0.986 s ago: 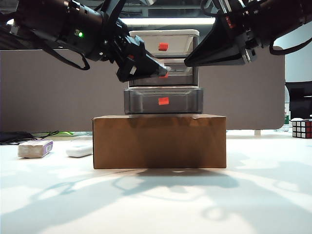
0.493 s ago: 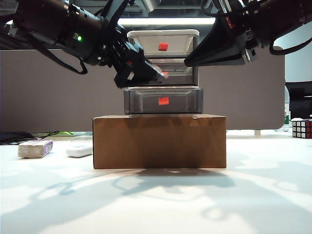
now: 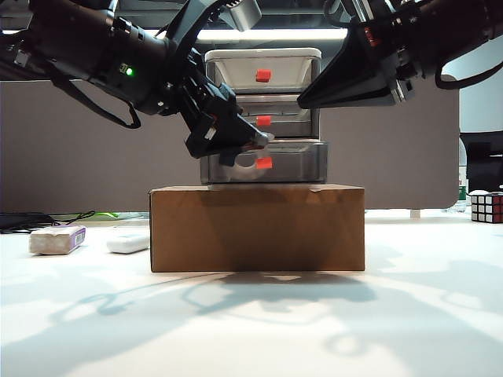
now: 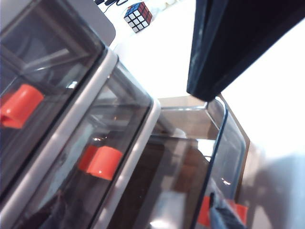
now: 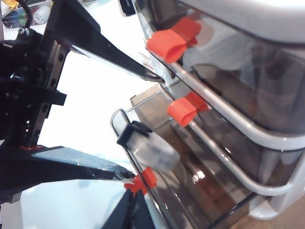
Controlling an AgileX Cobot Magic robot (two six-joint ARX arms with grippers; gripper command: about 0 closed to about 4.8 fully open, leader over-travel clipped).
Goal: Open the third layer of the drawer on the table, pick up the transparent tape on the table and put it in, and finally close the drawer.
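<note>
clear tape roll (image 5: 151, 149) drops from left gripper (image 3: 245, 148); right gripper (image 3: 308, 100) hovers.

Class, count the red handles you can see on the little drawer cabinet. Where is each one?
3, one per drawer: top handle, middle handle, and bottom handle on the pulled-out third drawer, just beside the left gripper. None appears hidden.

Left hand (image 3: 250, 144) fingers spread, angled down; right hand (image 3: 302, 102) raised high, state unclear.
</note>
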